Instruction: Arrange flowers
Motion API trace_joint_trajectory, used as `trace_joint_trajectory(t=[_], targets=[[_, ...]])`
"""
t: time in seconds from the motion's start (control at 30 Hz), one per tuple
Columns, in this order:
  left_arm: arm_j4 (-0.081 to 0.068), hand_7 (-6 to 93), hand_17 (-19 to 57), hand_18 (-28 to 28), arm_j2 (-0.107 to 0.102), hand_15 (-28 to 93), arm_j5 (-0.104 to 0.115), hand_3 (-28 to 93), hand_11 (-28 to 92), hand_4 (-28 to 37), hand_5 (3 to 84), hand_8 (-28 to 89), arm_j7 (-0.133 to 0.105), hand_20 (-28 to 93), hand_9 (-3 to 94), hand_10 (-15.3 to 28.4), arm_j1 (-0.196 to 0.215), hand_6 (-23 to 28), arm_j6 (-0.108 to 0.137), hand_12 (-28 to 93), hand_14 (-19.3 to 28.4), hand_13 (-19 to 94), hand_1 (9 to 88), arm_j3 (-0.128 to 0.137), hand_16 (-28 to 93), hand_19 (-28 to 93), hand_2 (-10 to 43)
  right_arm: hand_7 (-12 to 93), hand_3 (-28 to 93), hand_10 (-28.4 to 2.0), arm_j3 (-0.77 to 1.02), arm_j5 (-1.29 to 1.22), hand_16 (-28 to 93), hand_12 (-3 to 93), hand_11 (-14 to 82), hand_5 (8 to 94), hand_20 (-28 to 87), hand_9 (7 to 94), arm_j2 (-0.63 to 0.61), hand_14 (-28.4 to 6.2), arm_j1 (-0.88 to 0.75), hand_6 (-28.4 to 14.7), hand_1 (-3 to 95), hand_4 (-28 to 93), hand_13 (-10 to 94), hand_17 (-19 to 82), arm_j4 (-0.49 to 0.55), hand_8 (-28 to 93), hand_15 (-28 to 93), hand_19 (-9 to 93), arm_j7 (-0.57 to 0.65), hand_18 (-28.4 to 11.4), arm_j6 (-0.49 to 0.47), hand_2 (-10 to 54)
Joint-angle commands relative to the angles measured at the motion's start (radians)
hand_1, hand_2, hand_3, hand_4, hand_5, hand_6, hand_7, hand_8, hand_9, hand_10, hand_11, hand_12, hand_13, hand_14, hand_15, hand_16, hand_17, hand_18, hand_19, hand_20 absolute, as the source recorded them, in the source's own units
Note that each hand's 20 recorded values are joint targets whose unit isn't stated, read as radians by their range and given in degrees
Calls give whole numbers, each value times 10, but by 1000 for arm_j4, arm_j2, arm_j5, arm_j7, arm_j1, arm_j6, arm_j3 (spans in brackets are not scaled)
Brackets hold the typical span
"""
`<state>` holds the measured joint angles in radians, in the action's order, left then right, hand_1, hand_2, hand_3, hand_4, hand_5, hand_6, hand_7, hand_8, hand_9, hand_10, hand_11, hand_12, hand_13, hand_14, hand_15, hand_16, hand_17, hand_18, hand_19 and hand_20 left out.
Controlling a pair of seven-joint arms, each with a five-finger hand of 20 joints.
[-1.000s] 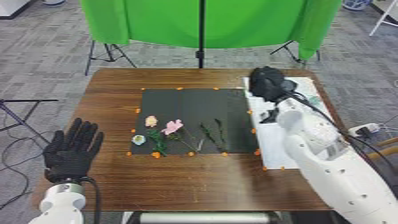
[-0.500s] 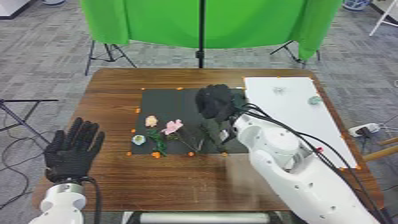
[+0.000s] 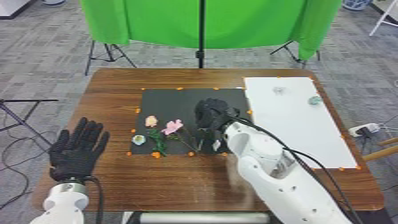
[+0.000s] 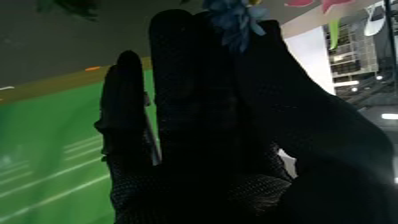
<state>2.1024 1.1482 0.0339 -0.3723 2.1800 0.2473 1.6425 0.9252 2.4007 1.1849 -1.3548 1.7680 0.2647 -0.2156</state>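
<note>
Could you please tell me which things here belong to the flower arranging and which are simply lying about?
Belong: pink flower, peach flower, pale blue flower, black mat, probably white sheet.
Background: green backdrop, black pole.

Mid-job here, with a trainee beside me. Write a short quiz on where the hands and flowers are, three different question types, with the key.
1. True or false: the right hand is over the black mat.
2. Where is the left hand?
a) over the mat
b) over the white sheet
c) to the left of the mat
3. Order these from left to right in the head view: pink flower, pale blue flower, peach flower.

Key: 1 true; 2 c; 3 pale blue, peach, pink.
</note>
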Motion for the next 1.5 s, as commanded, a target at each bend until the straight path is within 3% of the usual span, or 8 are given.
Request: trace_joint_trajectory(t=[0.03, 0.27, 0.67, 0.87, 1.0, 1.1, 1.33, 1.5], targets=[[-14, 150, -75, 141, 3, 444, 10, 793, 267, -283, 526, -96, 12, 142, 451, 167, 3, 105, -17, 124, 168, 341, 287, -10, -89, 398, 178, 447, 724, -124, -14, 24, 337, 350, 225, 630, 293, 700, 13, -74, -2, -25, 556, -283, 628, 308, 8, -47, 439, 811, -4, -211, 31, -95], [-9, 151, -75, 141, 5, 444, 27, 793, 267, -283, 527, -96, 11, 142, 451, 167, 11, 104, -32, 124, 168, 341, 288, -9, -88, 398, 180, 250, 758, -148, -5, 18, 298, 187, 259, 629, 277, 639, -4, -83, -9, -17, 526, -283, 609, 298, 29, -161, 435, 809, 2, -212, -1, -95], [-7, 149, -75, 141, 10, 443, 34, 792, 267, -283, 525, -96, 4, 142, 452, 167, 11, 104, -32, 124, 167, 342, 287, -9, -88, 398, 182, 200, 782, -153, 37, 1, 275, 171, 201, 607, 274, 623, -11, -97, -23, -22, 492, -283, 609, 298, 53, -147, 454, 816, 5, -215, 5, -95], [-7, 149, -75, 141, 14, 443, 31, 791, 266, -283, 525, -96, 3, 142, 452, 166, 11, 105, -37, 123, 168, 342, 288, -17, -88, 399, 183, 168, 812, -172, 221, -40, 181, 163, 157, 564, 264, 568, -39, -121, -56, -36, 436, -283, 560, 291, 99, -134, 464, 815, 108, -218, 55, -95], [-1, 148, -75, 141, 13, 442, 31, 792, 265, -283, 525, -96, -6, 142, 450, 166, 15, 104, -33, 123, 168, 341, 287, -13, -88, 399, 182, 152, 817, -179, 318, 4, 151, 159, 137, 540, 256, 527, -104, -135, -36, -44, 425, -283, 507, 278, 38, -123, 415, 807, 155, -218, 127, -95], [1, 145, -75, 141, 11, 442, 29, 792, 264, -283, 523, -97, -12, 142, 449, 166, 16, 104, -25, 123, 168, 341, 286, -14, -88, 400, 182, 159, 836, -190, 355, 51, 123, 151, 107, 513, 232, 446, -148, -153, 2, -48, 412, -283, 385, 228, -62, -125, 312, 756, 154, -215, 240, -95], [5, 140, -75, 141, 9, 442, 30, 793, 263, -283, 507, -96, -18, 143, 446, 166, 22, 100, -28, 123, 168, 340, 286, -24, -88, 400, 181, 164, 851, -198, 403, -9, 130, 133, 75, 438, 207, 345, -203, -164, 77, -57, 391, -283, 260, 164, -155, -134, 197, 687, 244, -211, 74, -95], [6, 142, -76, 141, 6, 442, 26, 792, 264, -283, 509, -96, -12, 143, 447, 164, 18, 100, -34, 123, 168, 339, 287, -29, -87, 400, 181, 150, 847, -195, 402, -4, 136, 128, 65, 408, 215, 321, -203, -166, 111, -64, 383, -283, 240, 158, -250, -131, 182, 689, 267, -211, 39, -95]])
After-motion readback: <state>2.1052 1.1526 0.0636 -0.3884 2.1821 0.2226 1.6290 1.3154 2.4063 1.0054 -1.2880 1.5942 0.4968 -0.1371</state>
